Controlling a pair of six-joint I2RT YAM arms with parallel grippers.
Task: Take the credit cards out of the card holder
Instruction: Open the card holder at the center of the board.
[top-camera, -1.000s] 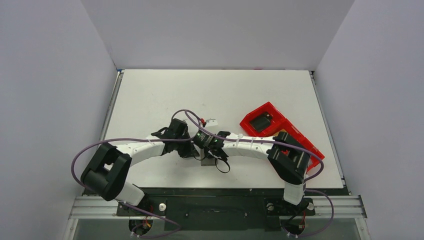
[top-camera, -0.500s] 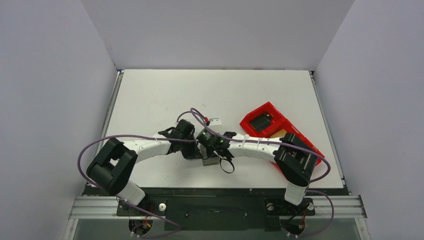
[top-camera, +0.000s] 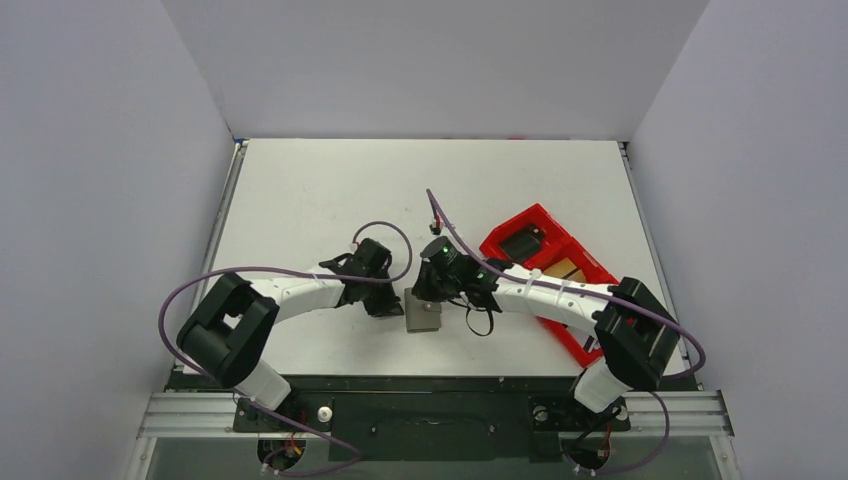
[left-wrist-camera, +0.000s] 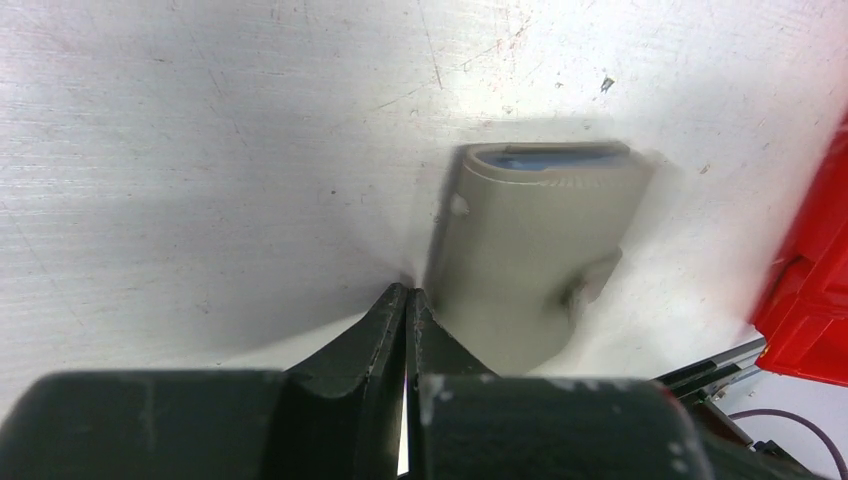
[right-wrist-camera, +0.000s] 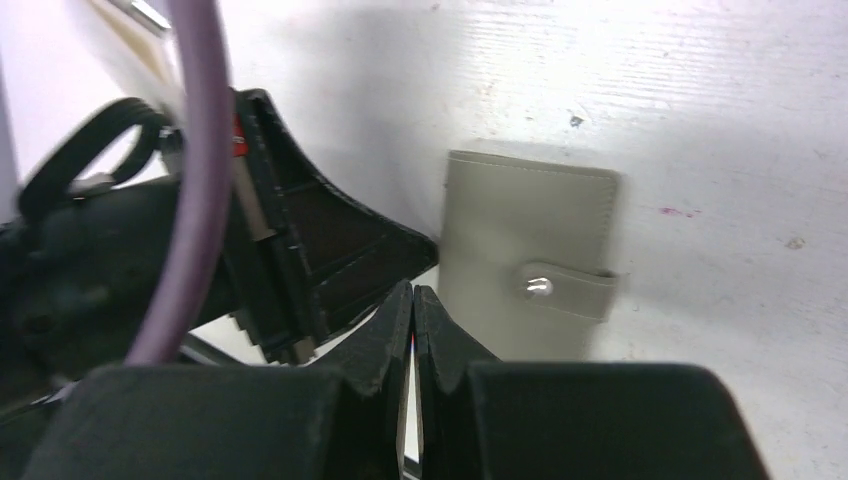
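Right wrist view: right pincer (right-wrist-camera: 413, 300) pinched shut, empty; card holder (right-wrist-camera: 527, 262) lies snapped closed just ahead-right. Left pincer (left-wrist-camera: 405, 302) likewise shut, empty. Closed tips may merely shove it along the worktop (right-wrist-camera: 700, 120).

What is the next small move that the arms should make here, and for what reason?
Probably open the right gripper and lower it to the snap tab. The card holder lies closed on the table, its tab looks fastened, and both grippers are shut on nothing; the left gripper rests beside the holder's edge, where it could steady it.
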